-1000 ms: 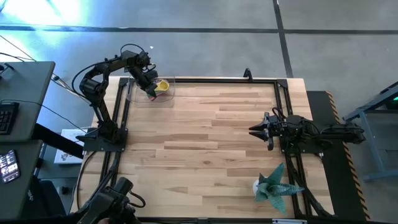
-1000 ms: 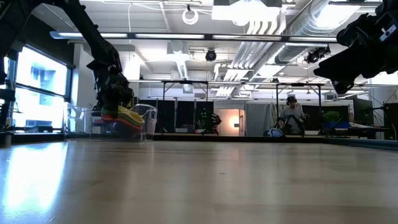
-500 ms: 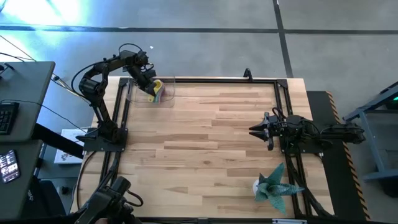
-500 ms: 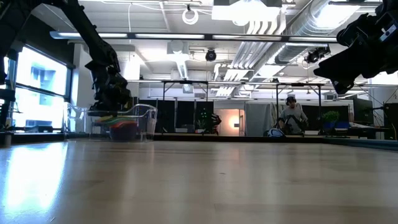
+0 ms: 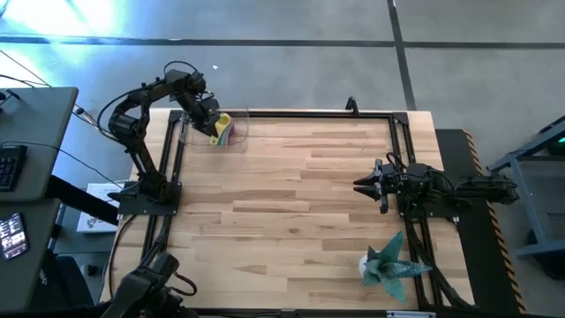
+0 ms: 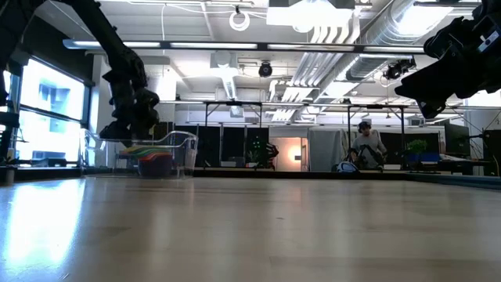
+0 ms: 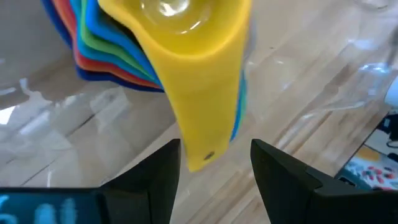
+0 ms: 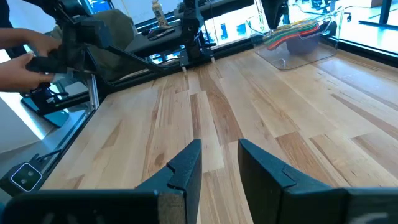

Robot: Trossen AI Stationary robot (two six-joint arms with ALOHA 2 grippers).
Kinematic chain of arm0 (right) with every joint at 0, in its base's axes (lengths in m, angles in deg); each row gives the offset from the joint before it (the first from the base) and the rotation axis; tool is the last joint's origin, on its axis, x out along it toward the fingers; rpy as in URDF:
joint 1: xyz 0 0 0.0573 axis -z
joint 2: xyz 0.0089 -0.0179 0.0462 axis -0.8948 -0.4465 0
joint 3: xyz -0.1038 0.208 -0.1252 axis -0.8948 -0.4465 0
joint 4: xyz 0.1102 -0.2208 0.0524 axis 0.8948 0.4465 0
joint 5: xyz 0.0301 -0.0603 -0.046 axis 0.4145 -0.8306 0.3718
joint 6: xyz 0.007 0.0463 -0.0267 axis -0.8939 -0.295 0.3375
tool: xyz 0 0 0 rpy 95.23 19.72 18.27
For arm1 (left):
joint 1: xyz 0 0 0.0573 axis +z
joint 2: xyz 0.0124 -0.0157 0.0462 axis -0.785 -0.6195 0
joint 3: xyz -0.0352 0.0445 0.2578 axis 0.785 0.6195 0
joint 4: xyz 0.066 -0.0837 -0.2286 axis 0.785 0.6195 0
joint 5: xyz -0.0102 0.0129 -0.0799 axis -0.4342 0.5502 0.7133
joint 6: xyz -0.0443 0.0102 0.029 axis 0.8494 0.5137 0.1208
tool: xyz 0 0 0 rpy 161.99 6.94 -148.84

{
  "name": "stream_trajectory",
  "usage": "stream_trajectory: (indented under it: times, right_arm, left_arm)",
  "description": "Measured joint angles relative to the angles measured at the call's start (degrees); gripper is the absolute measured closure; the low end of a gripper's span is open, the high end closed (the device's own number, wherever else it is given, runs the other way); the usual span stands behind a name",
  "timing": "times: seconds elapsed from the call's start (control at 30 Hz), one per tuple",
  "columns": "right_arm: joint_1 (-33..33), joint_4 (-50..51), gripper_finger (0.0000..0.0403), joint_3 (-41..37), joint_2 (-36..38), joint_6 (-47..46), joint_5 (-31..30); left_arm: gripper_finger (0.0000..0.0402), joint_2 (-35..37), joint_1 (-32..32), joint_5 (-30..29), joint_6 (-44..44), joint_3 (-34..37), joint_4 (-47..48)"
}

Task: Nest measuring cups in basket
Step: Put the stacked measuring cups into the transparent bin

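Note:
The measuring cups [image 7: 143, 56] sit stacked inside the clear basket [image 5: 231, 137] at the table's far left. A yellow cup [image 7: 186, 25] is on top, with green, orange, red and blue ones under it. My left gripper [image 7: 216, 152] hovers open just above the basket [image 6: 176, 153]. Its fingers stand on either side of the free end of the yellow cup's handle [image 7: 205, 146], apart from it. The stack [image 6: 153, 150] rests on the basket's floor. My right gripper [image 5: 366, 185] waits open above the table's right side, holding nothing.
A spiky teal plant-like figure [image 5: 388, 265] stands at the near right corner. Black frame rails [image 5: 309, 116] run along the table's edges. In the right wrist view a person's hand [image 8: 18, 56] shows beyond the table. Bare wood [image 5: 291, 194] spans the middle.
My left gripper has opened and let go of the yellow cup, then risen a little and drawn back toward the table's left edge. The yellow cup, held tilted above the basket before, now lies on the stack inside it.

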Motion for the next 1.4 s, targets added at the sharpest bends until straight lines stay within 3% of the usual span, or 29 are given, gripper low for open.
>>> stream_trajectory:
  times: [0.33, 0.63, 1.03, 1.4]
  right_arm:
    - [0.0, 0.0, 0.0307, 0.0, 0.0, 0.0, 0.0]
    - [0.0, 0.0, 0.0307, 0.0, 0.0, 0.0, 0.0]
    - [0.0, 0.0, 0.0307, 0.0, 0.0, 0.0, 0.0]
    - [0.0, 0.0, 0.0307, 0.0, 0.0, 0.0, 0.0]
  left_arm:
    - [0.0215, 8.3, 0.6, -10.4, 6.8, 0.0, -2.0]
    - [0.0215, 8.6, -1.7, -21.4, 13.3, 0.0, -4.3]
    - [0.0216, 8.6, -6.8, -29.1, 23.1, 0.0, -5.6]
    - [0.0216, 6.9, -10.6, -30.0, 30.9, 0.0, -5.9]
